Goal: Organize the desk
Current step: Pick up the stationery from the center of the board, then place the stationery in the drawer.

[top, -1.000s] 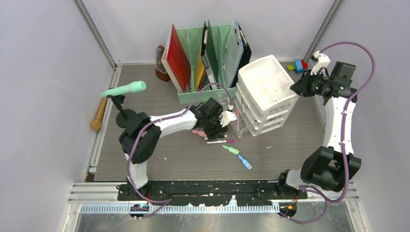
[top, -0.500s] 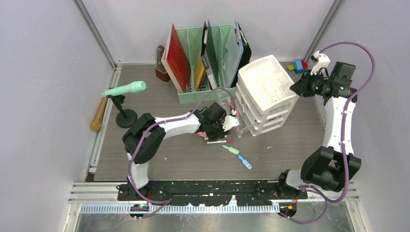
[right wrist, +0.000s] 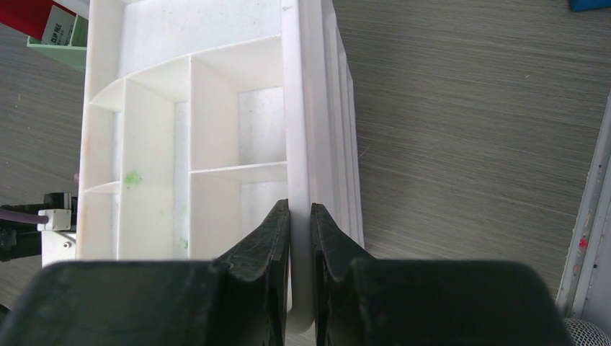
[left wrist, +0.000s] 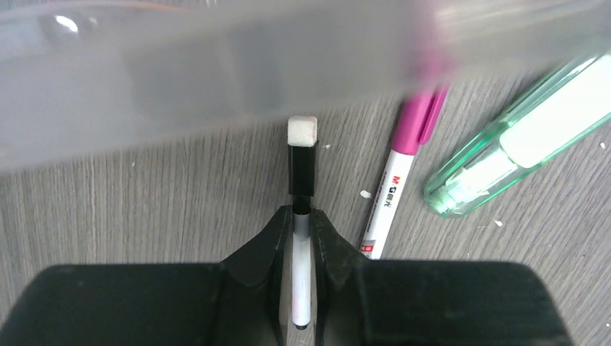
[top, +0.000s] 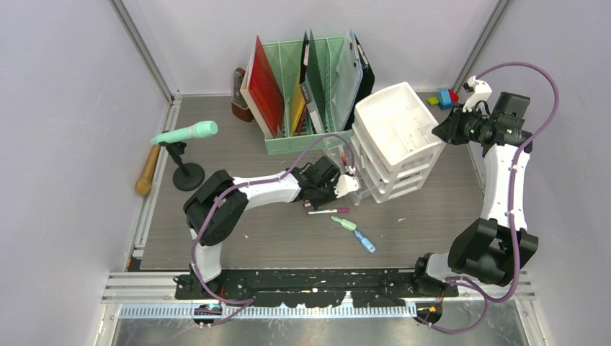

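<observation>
Your L gripper (left wrist: 302,216) slid fwd, jaws now pinched on black-capped marker (left wrist: 302,169) on desk (left wrist: 144,209); R gripper (right wrist: 300,209) clamps drawer unit (right wrist: 216,115) wall.

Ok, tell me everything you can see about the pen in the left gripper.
The pen is slim: white barrel, black front section, small white square end. The left gripper has its fingers shut on the barrel. It points at a translucent plastic container, beside a magenta-capped marker on the desk.

Left claw (left wrist: 302,218) shifted right; closed onto black-capped pen (left wrist: 302,167)
</observation>
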Controlling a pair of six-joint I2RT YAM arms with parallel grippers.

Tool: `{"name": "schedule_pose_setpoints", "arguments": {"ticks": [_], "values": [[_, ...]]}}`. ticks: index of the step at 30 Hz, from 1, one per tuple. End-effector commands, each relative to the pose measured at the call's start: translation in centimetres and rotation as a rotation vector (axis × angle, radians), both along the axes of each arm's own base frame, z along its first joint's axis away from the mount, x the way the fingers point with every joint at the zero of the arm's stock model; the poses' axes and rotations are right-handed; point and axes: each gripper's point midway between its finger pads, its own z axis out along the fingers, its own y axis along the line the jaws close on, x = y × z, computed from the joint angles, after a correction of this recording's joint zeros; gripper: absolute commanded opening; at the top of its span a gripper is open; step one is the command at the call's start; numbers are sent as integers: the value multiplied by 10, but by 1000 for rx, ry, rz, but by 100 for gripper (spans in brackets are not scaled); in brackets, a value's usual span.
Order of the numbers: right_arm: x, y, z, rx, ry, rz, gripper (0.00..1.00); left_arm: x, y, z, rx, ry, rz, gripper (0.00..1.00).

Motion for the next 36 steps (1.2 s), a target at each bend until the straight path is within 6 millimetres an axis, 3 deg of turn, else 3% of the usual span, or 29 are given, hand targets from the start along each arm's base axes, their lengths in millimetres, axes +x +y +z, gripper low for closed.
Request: {"name": "schedule_pose_setpoints", "arguments": {"ticks": [1,5,12,19,26,36], "values": [[-22,-6,-83,20,313,-77,1,-5,2,27,15,-12,-34,9],[-22,-6,-82,21,313,-76,1,-13,0,54,-4,19,-56,0],[-22,-5,-82,21,311,-75,1,-36,10,105,-19,78,-122,0],[-22,-5,-80,23,306,-74,1,-38,19,150,-96,166,-108,0],[-22,-4,-78,26,303,-75,1,-18,-9,212,-367,281,18,1],[-22,-5,-79,23,305,-78,1,44,-53,240,-734,677,404,3]]}}
